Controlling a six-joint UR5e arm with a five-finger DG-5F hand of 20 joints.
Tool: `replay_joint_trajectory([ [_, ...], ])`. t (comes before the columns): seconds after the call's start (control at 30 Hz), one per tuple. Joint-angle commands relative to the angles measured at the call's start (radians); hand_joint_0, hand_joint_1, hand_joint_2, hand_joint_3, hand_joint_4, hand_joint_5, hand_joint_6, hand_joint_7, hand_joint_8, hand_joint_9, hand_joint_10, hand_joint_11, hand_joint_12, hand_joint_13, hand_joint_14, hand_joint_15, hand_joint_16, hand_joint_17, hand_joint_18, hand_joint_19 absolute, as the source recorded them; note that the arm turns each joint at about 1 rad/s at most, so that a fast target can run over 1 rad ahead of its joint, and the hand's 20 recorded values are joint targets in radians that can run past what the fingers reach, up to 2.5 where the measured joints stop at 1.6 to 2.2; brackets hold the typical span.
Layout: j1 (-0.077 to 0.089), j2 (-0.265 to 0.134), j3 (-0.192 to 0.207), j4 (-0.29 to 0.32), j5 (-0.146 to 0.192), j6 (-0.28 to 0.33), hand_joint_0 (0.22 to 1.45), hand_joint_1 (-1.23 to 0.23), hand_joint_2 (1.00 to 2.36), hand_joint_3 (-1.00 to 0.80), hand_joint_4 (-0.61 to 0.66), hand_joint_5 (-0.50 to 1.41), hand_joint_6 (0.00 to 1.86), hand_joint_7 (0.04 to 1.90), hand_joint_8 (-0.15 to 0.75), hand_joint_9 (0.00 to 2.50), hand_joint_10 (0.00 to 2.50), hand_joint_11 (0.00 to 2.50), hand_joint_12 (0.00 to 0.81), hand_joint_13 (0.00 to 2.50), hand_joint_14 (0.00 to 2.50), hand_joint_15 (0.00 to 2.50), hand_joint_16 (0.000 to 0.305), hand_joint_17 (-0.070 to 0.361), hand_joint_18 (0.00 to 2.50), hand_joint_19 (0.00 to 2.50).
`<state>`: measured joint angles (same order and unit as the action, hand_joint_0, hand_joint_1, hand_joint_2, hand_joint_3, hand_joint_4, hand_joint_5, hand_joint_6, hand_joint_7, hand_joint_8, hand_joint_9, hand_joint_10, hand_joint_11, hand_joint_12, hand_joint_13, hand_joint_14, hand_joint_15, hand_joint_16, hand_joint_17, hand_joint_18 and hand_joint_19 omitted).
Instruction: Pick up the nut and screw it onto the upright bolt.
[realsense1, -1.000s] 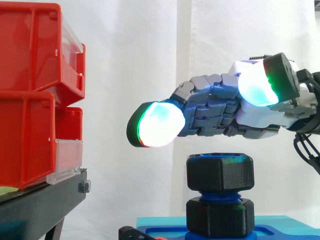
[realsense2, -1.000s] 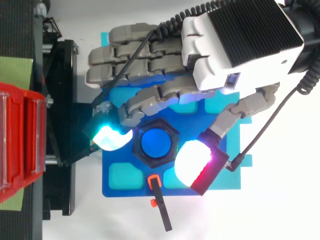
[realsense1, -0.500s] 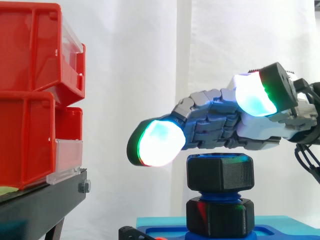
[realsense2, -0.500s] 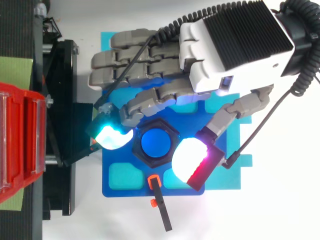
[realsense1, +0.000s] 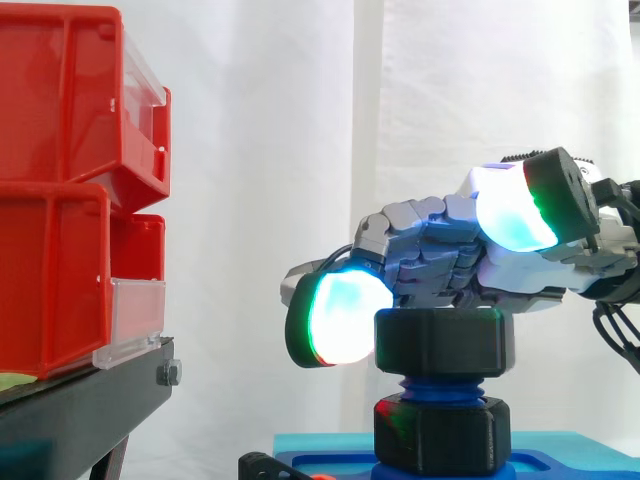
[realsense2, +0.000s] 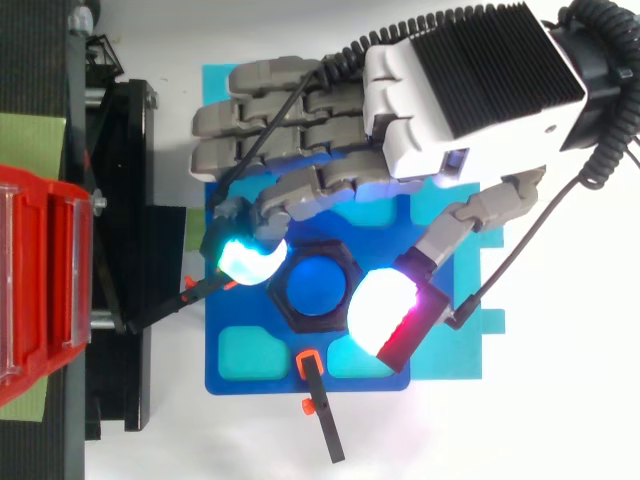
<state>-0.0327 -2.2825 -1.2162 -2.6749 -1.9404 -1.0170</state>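
Side view, item one: black hexagonal plastic nut (realsense1: 438, 342), sitting level on the upright blue threaded bolt (realsense1: 437, 386). A short run of blue thread is bare between the nut and the black hexagonal collar (realsense1: 440, 435) at the bolt's foot. From above, the bolt's round blue end shows through the nut's bore.

Item two: grey and white robot hand (realsense2: 470, 90), entering from the right. Its body lies just above the nut and reaches across it. It is still mostly open and does not grip the nut yet.

Progress, as judged: the nut is not yet gripped; it is started on the thread. Turning it down the bare thread towards the collar is left.

Fixture: dark blue moulded plate (realsense2: 250, 380) carrying the bolt.

Surroundings: stacked red plastic bins (realsense1: 60, 200) on a black stand (realsense1: 80, 415), well apart to the left.
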Motion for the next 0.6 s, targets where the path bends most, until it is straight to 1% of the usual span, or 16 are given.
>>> replay_joint_trajectory([
  [0.0,-0.003,0.000,0.000,0.003,0.000,0.000,0.46,-0.25,1.00,-0.50,0.19,-0.15,0.50,1.03,0.220,0.26,0.00,0.00,0.307,0.17,0.00,0.00,0.035,0.079,0.00,0.00],
  [0.07,-0.006,0.000,0.000,0.003,0.000,0.000,0.46,-0.25,1.00,-0.50,0.19,-0.13,0.50,1.11,0.221,0.29,0.00,0.00,0.305,0.20,0.00,0.00,0.033,0.075,0.00,0.00],
  [0.1,-0.006,0.000,0.000,0.003,0.000,0.000,0.46,-0.26,1.00,-0.50,0.17,-0.12,0.50,1.20,0.224,0.32,0.00,0.00,0.302,0.22,0.00,0.00,0.033,0.074,0.00,0.00],
  [0.17,-0.007,0.000,0.000,0.003,0.000,0.000,0.46,-0.26,1.00,-0.50,0.17,-0.11,0.50,1.32,0.227,0.35,0.00,0.00,0.301,0.25,0.00,0.00,0.032,0.072,0.00,0.00],
  [0.27,-0.012,0.000,0.000,0.003,0.000,-0.002,0.47,-0.27,1.00,-0.50,0.16,-0.10,0.60,1.24,0.240,0.45,0.00,0.00,0.295,0.33,0.00,0.00,0.029,0.065,0.00,0.00],
  [0.33,-0.015,0.000,0.000,0.003,0.000,-0.002,0.47,-0.29,1.00,-0.50,0.16,-0.09,0.66,1.19,0.257,0.61,0.00,0.00,0.283,0.44,0.00,0.00,0.025,0.057,0.01,0.00],
  [0.37,-0.016,0.000,0.000,0.003,-0.002,-0.002,0.48,-0.29,1.00,-0.50,0.16,-0.09,0.69,1.19,0.263,0.74,0.00,0.00,0.275,0.51,0.00,0.00,0.022,0.050,0.09,0.00],
  [0.4,-0.022,0.000,0.000,0.003,-0.003,-0.002,0.48,-0.30,1.00,-0.50,0.15,-0.10,0.74,1.15,0.280,0.85,0.00,0.00,0.264,0.57,0.00,0.00,0.019,0.044,0.16,0.00],
  [0.43,-0.024,0.000,0.000,0.003,-0.003,-0.002,0.49,-0.31,1.00,-0.50,0.14,-0.10,0.77,1.12,0.284,0.92,0.00,0.00,0.257,0.61,0.00,0.00,0.018,0.041,0.20,0.00],
  [0.53,-0.033,0.000,0.000,0.003,-0.006,-0.002,0.50,-0.32,1.00,-0.50,0.15,-0.10,0.81,1.13,0.305,1.04,0.00,0.01,0.233,0.75,0.00,0.00,0.015,0.034,0.36,0.00],
  [0.57,-0.036,0.000,0.000,0.003,-0.008,-0.002,0.50,-0.32,1.00,-0.50,0.15,-0.10,0.81,1.13,0.304,1.04,0.00,0.00,0.232,0.76,0.00,0.00,0.015,0.033,0.38,0.00],
])
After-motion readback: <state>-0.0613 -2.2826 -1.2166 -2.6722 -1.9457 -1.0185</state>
